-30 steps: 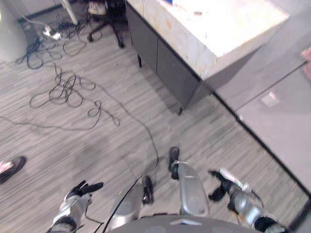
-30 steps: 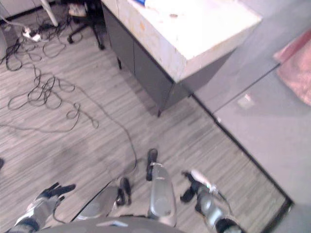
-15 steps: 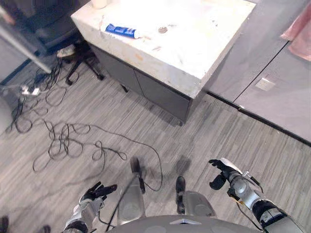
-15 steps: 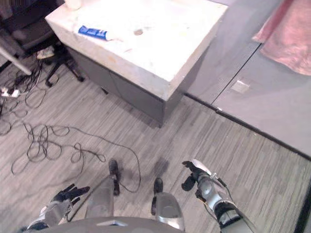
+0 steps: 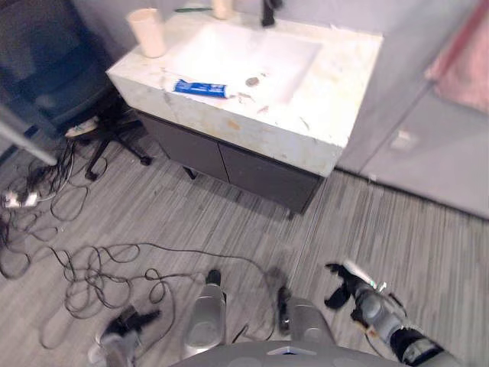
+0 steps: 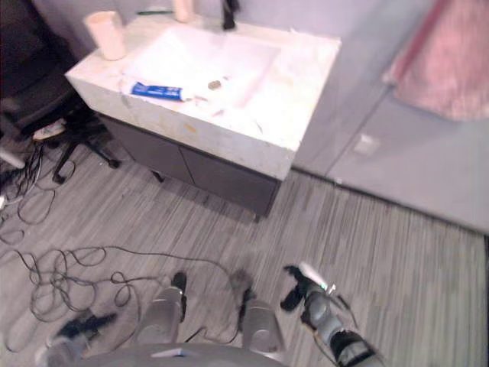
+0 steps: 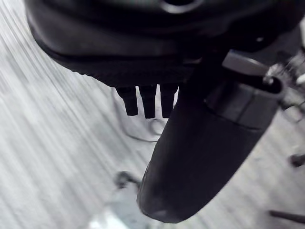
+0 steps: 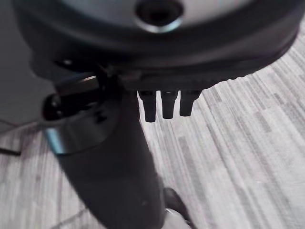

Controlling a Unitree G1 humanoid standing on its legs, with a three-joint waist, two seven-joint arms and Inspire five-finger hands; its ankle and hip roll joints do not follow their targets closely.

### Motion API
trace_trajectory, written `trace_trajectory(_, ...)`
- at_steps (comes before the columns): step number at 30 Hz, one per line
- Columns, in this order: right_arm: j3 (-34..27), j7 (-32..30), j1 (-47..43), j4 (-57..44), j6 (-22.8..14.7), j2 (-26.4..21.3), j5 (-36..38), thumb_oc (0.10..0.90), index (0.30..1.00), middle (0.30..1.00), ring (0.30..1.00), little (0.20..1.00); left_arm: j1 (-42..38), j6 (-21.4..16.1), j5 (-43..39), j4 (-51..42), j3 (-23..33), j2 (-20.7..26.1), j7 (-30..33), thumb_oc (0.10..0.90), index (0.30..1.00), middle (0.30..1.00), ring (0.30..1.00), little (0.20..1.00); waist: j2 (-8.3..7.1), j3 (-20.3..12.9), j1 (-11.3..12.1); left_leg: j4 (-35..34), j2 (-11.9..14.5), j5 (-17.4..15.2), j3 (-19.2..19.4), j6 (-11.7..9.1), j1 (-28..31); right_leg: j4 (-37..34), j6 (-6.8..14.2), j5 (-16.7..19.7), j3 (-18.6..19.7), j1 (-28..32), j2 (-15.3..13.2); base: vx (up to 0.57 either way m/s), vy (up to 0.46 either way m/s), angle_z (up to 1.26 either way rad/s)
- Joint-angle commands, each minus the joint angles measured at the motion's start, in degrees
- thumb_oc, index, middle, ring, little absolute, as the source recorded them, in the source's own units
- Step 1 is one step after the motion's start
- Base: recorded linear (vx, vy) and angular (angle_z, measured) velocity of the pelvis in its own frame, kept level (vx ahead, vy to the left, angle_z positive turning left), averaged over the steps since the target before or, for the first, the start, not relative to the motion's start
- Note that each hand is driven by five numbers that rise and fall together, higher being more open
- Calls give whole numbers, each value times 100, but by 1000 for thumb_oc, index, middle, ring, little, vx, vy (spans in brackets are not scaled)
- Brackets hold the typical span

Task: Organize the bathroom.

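Left robot hand (image 5: 122,327) blurred, empty, fingers relaxed; right robot hand (image 5: 353,284) loosely spread, empty, low over floor (image 5: 428,252).

Well ahead of the right hand (image 5: 345,284), a pale stone vanity top (image 5: 336,115) carries a blue toothpaste tube (image 5: 200,89) at its front edge and a beige cup (image 5: 147,32) at its far corner.

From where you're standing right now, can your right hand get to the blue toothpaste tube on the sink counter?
Probably not yet. The right hand hangs low over the floor, empty with fingers relaxed, while the toothpaste tube lies up on the counter by the basin, well ahead. Nothing blocks the way; stepping closer should do it.
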Motion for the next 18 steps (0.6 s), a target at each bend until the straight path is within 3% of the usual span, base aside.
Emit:
trace_trajectory(1,-14,-180,26,-337,54,-362,246,800,900,900,900,900,-276,-265,112,-403,134,460,-14,800,900,900,900,900,-48,365,36,5,-326,-364,244,303,738,-593,756,437,349,364,-899,-22,208,-9)
trace_trajectory(4,-80,-193,91,-427,-92,-414,109,800,900,900,900,900,-202,-218,57,-393,180,625,-126,800,900,900,900,900,-40,481,125,77,-529,-561,541,410,786,-679,826,762,-95,343,-1286,-17,232,-16)
trace_trajectory(5,-64,-102,74,-582,-98,-424,-62,800,900,900,900,900,8,-201,-7,-549,288,617,-18,800,900,900,900,900,-48,566,267,22,-530,-648,921,428,923,-482,888,1040,-711,254,-1502,-8,241,-89)
trace_trajectory(7,33,86,-30,-827,-20,-456,-88,800,900,900,900,900,292,-286,-89,-677,478,570,98,800,900,900,900,900,-61,625,388,-140,-404,-727,1471,490,1158,-110,965,1010,-1371,-37,-1490,16,160,-174)
trace_trajectory(8,57,237,-23,-1008,75,-466,-91,800,900,900,900,900,426,-414,-91,-719,590,551,100,800,900,900,900,900,-126,624,423,-112,-352,-810,1687,490,1221,-243,967,983,-1599,-57,-1526,63,-27,-173)
trace_trajectory(10,105,330,3,-1019,-4,-486,-148,800,900,900,900,900,548,-510,-241,-826,712,546,143,800,900,900,900,900,-154,603,454,0,-232,-855,1857,463,1249,-413,898,786,-1712,81,-1393,63,-100,-131)
trace_trajectory(13,111,270,-46,-863,2,-483,-48,800,900,900,900,900,433,-337,-244,-943,739,630,48,800,900,900,900,900,-156,524,396,76,-145,-804,1874,316,1174,-872,829,735,-1634,310,-1107,49,-90,-31)
trace_trajectory(18,32,273,-39,-885,134,-512,-74,800,900,900,900,900,384,-276,-349,-948,676,564,-85,800,900,900,900,900,-158,435,351,192,-118,-802,1818,247,1080,-918,743,639,-1590,379,-1032,46,-13,10)
